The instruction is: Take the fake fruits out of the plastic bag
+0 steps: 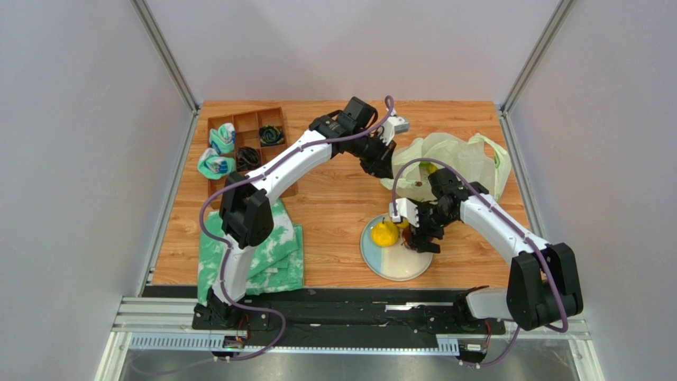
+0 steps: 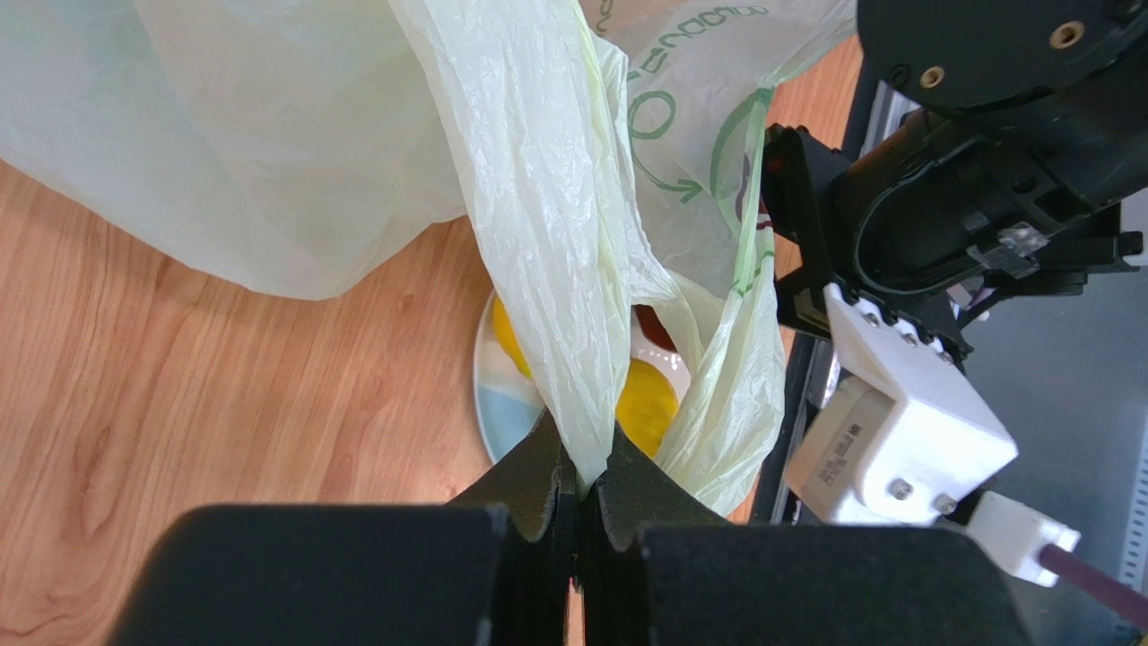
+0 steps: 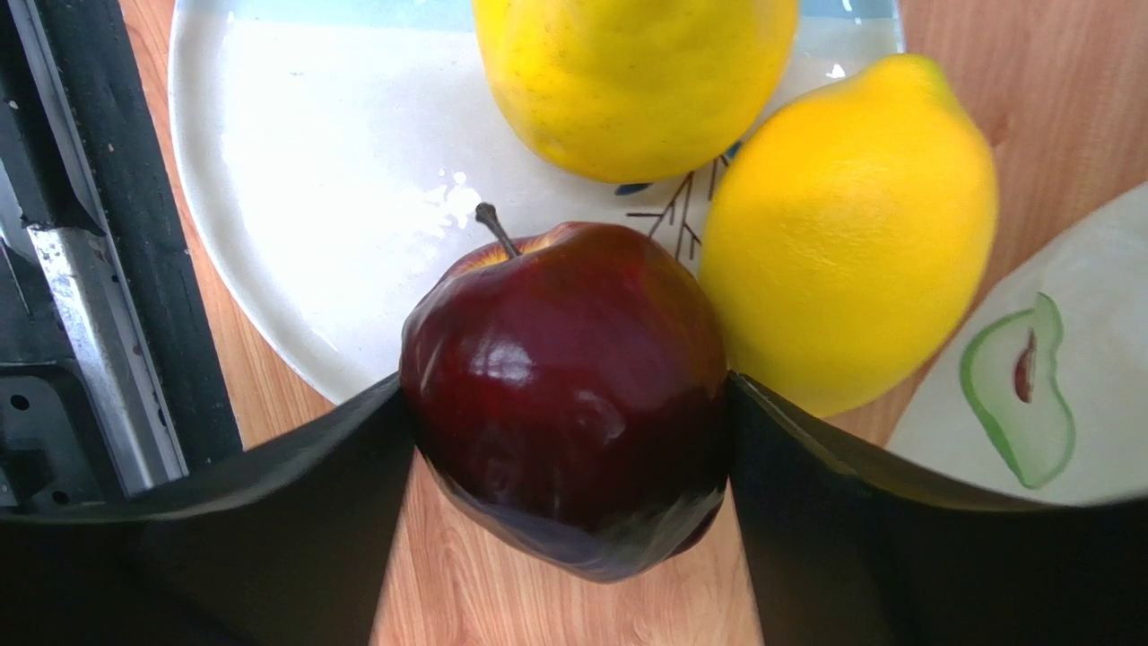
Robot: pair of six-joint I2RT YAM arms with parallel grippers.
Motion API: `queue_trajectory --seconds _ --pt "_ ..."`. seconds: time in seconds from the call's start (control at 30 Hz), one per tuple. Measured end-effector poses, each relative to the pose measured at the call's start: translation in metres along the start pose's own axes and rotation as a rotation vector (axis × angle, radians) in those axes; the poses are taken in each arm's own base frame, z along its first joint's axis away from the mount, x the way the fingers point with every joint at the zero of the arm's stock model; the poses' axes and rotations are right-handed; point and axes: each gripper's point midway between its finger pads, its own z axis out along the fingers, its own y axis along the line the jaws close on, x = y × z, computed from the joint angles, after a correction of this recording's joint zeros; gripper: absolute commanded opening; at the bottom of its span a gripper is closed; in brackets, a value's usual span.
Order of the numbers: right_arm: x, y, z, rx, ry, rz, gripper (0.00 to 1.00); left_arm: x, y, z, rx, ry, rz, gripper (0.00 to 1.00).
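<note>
My right gripper (image 3: 566, 393) is opening around the dark red plum (image 3: 566, 444) at the near rim of the blue-and-cream plate (image 3: 310, 202). The yellow pear (image 3: 633, 81) and the yellow lemon (image 3: 849, 229) lie on the plate just beyond the plum. My left gripper (image 2: 582, 469) is shut on a fold of the pale yellow-green plastic bag (image 2: 539, 202) and holds it up. In the top view the bag (image 1: 453, 163) lies at the back right, the left gripper (image 1: 384, 159) at its left edge, and the right gripper (image 1: 419, 236) over the plate (image 1: 393, 266). The other fruits are hidden.
A brown compartment tray (image 1: 242, 127) with black rings and rolled blue-green cloths stands at the back left. A green-and-white folded cloth (image 1: 278, 250) lies at the front left. Only the right arm is over the plate. Grey walls enclose the table.
</note>
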Motion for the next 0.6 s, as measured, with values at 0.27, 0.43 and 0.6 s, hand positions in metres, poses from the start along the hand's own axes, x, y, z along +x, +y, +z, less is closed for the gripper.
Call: queue_trajectory --seconds 0.27,0.43,0.6 --pt "-0.006 -0.001 -0.016 0.079 -0.011 0.042 1.0 0.002 -0.005 0.003 0.008 0.011 0.002 0.0" --pt "-0.057 -0.031 -0.114 0.383 -0.138 0.0 1.0 0.01 -0.007 0.0 0.02 0.023 -0.017 0.0" --pt "-0.084 -0.055 -0.19 0.71 -0.268 0.032 0.83 0.012 -0.01 -0.006 0.024 0.026 -0.011 0.0"
